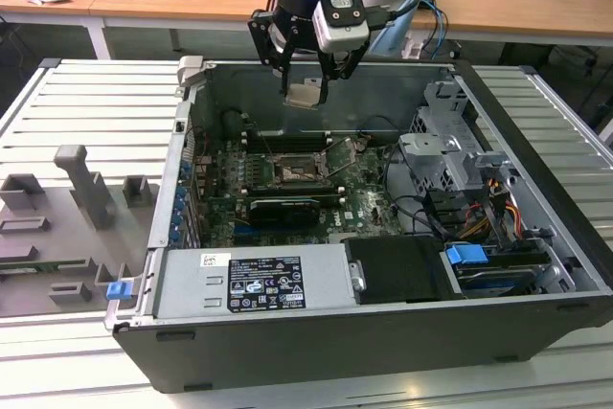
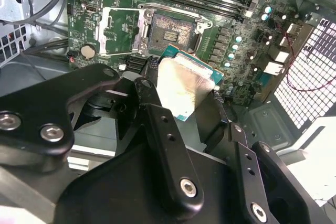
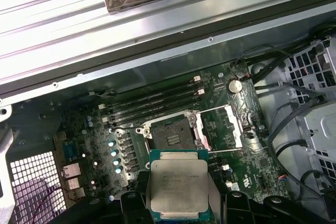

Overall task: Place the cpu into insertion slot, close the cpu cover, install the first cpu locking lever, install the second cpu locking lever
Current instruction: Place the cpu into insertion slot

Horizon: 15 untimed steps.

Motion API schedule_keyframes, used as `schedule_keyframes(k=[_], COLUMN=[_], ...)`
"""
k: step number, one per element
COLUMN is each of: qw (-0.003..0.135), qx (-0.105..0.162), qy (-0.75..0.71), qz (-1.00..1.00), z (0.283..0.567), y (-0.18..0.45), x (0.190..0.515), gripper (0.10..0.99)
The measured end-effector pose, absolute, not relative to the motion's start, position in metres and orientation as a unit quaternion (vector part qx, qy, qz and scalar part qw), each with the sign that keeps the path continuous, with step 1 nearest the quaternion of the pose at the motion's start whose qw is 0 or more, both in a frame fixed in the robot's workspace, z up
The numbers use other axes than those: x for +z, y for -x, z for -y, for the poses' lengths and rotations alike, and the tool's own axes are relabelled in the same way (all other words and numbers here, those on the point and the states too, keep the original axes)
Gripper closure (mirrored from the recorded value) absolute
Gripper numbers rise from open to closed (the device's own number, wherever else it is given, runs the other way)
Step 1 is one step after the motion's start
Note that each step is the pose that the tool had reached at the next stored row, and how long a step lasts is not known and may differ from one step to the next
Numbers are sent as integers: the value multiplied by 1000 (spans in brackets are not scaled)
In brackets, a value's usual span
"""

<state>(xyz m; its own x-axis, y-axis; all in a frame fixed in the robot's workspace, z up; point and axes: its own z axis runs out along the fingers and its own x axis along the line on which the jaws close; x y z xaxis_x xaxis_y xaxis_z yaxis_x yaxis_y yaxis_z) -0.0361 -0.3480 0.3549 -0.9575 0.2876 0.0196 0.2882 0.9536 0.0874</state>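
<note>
My gripper (image 1: 306,93) hangs above the open computer case, shut on the cpu (image 1: 305,96), a flat pale silver square. Both wrist views show the cpu (image 2: 184,85) (image 3: 177,184) clamped by its edges between the black fingers (image 2: 149,95) (image 3: 137,195). Well below it, on the green board, lies the insertion slot (image 1: 291,172) (image 2: 170,31) (image 3: 170,134) with its dark centre uncovered. The cpu cover (image 2: 118,30) (image 3: 232,125) is swung open beside the slot, and thin wire levers stand raised around it. The chip is held clear of the slot, offset to one side of it.
Long memory slots (image 3: 152,103) run beside the socket, and a long black card (image 1: 284,210) crosses the board in front of it. A drive cage (image 1: 450,146) with cables fills the exterior view's right. The labelled power supply (image 1: 254,280) sits at the front, and grey fixtures (image 1: 81,189) stand on the exterior view's left.
</note>
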Motion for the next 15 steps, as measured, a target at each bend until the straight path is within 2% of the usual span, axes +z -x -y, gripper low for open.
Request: schedule_keyframes(k=[15], qw=[2], qx=[-45], qy=[172], qz=[984], z=[348], y=[36], x=[355], gripper=[561])
